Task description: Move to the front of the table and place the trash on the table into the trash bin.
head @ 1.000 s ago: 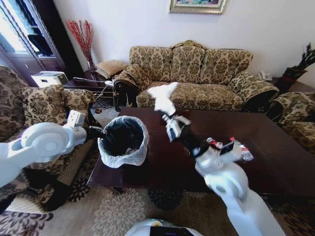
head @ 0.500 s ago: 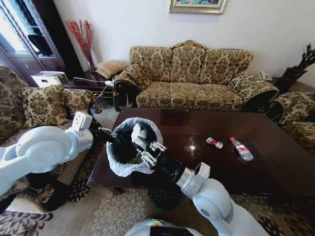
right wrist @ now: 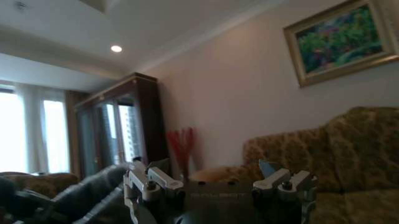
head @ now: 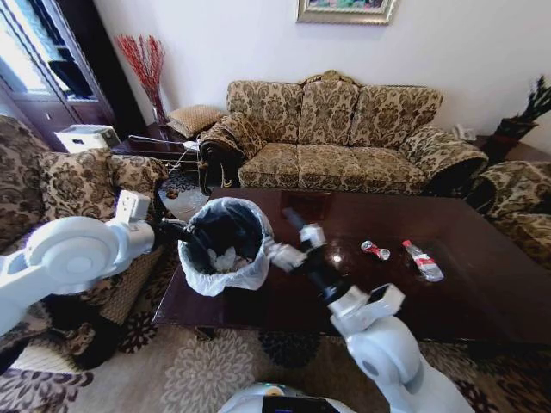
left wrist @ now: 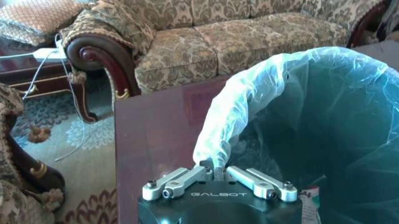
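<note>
We pinch the trash bin (head: 222,245) liner with our left gripper (left wrist: 217,169); our right gripper (head: 293,232), open and empty, must next reach the bottle (head: 422,261) at three o'clock.

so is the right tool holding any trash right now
No, the right tool has its fingers spread with nothing between them, and white crumpled trash already lies inside the trash bin.
</note>
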Controlling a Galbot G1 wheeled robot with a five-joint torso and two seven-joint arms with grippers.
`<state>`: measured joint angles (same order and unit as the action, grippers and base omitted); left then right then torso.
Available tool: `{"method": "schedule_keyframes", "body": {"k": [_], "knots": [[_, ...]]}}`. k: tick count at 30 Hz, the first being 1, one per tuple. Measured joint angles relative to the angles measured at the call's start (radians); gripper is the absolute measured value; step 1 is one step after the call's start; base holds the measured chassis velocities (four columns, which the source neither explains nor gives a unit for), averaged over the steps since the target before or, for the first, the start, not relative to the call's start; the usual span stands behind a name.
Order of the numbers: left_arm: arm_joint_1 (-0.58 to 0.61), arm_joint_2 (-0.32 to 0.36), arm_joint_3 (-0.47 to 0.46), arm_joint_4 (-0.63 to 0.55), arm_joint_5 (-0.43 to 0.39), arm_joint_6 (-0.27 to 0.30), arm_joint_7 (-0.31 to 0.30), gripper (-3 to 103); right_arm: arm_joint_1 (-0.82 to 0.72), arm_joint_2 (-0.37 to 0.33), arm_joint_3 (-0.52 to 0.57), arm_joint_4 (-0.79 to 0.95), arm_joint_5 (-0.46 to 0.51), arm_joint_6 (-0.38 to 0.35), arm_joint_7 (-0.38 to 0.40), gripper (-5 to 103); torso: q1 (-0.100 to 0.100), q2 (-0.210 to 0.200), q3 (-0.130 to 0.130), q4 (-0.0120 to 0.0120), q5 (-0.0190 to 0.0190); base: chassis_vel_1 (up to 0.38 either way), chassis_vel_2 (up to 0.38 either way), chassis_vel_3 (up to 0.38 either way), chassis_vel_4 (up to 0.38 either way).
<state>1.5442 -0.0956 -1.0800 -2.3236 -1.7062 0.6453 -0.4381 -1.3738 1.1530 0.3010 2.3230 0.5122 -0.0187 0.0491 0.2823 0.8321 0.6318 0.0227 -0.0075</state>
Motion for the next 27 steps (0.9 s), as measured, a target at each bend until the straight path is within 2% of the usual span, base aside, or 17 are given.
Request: {"method": "schedule_keyframes", "body": {"k": [2,11,24,25,27], "knots": [[0.004,-0.011,0.003,-0.007,0.011,-0.002,0.003,0,-0.056,0.009,0.077,-0.044,0.047,0.002,0.019,99,0.0,0.0,0.0,-0.0004,0.0,0.0,0.0,0.0,0.0],[0.008,-0.038,0.008,-0.031,0.023,-0.008,0.005,0,-0.061,0.031,0.171,-0.128,0.11,-0.006,0.036,100,0.0,0.0,0.0,0.0004,-0.0004,-0.022,-0.021,0.026,0.018],[0.016,-0.075,0.007,-0.048,0.036,-0.006,0.007,0,-0.01,0.052,0.189,-0.234,0.093,-0.017,0.078,100,0.0,0.0,0.0,-0.0002,-0.0001,-0.204,-0.193,0.204,0.192],[0.016,-0.077,0.008,-0.049,0.037,-0.006,0.008,0,0.002,0.058,0.189,-0.264,0.078,-0.008,0.087,100,0.0,0.0,0.0,-0.0003,-0.0007,-0.305,-0.275,0.283,0.267],[0.016,-0.081,0.011,-0.055,0.045,-0.006,0.014,0,0.056,0.078,0.188,-0.382,0.037,0.01,0.118,100,0.0,0.0,0.0,-0.0003,0.0007,-0.197,-0.213,0.223,0.244]]}}
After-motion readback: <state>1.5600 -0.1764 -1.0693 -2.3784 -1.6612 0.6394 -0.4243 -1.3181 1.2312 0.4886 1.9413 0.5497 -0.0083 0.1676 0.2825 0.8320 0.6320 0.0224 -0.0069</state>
